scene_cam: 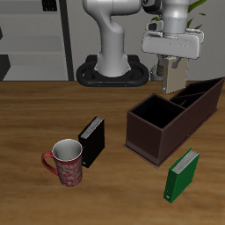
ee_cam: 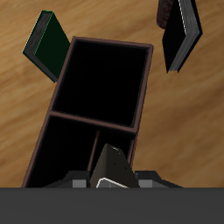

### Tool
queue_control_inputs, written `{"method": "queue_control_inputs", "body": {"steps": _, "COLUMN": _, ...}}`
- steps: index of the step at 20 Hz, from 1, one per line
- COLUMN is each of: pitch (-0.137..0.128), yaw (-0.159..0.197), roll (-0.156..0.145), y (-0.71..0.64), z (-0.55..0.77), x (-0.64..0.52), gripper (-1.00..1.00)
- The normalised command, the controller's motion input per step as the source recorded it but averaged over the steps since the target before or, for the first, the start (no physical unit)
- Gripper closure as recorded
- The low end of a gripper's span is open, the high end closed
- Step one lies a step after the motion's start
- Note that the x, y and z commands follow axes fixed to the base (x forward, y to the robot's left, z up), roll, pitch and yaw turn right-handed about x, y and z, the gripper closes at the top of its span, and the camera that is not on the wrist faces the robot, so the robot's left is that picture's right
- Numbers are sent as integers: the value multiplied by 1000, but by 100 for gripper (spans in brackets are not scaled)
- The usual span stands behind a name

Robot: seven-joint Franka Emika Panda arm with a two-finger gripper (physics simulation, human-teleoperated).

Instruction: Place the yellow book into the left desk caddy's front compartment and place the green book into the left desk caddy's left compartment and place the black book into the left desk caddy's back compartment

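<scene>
My gripper (scene_cam: 171, 74) is shut on the yellow book (scene_cam: 174, 81), a thin greyish-tan book that hangs upright just above the left desk caddy (scene_cam: 145, 141), over its narrower sections at the back end. The wrist view looks down on the book's top edge (ee_cam: 112, 166) between my fingers, with the caddy's dark rim (ee_cam: 92, 120) and its large square section below. The black book (scene_cam: 92, 139) stands on the table beside the mug. The green book (scene_cam: 183, 174) stands near the table's front edge, before the caddy. Both also show in the wrist view, the green book (ee_cam: 45, 42) and the black book (ee_cam: 184, 35).
A red patterned mug (scene_cam: 66, 163) stands next to the black book, nearer the front edge. The robot's base (scene_cam: 114, 70) is at the back of the table. Light grey shelving (scene_cam: 35, 39) stands behind the table.
</scene>
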Motion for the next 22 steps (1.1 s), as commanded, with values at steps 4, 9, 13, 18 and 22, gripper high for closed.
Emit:
{"method": "queue_control_inputs", "body": {"steps": 4, "pitch": 26, "yaw": 6, "roll": 0, "y": 5, "z": -199, "x": 69, "gripper": 100}}
{"method": "queue_control_inputs", "body": {"steps": 9, "pitch": 36, "yaw": -4, "roll": 5, "y": 5, "z": -190, "x": 13, "gripper": 100}}
{"method": "queue_control_inputs", "body": {"steps": 13, "pitch": 25, "yaw": -4, "roll": 7, "y": 5, "z": -129, "x": 20, "gripper": 100}}
{"method": "queue_control_inputs", "body": {"steps": 18, "pitch": 23, "yaw": -3, "roll": 1, "y": -28, "z": -142, "x": 71, "gripper": 100}}
{"method": "queue_control_inputs", "body": {"steps": 22, "pitch": 28, "yaw": 29, "roll": 27, "y": 42, "z": -229, "x": 100, "gripper": 100}}
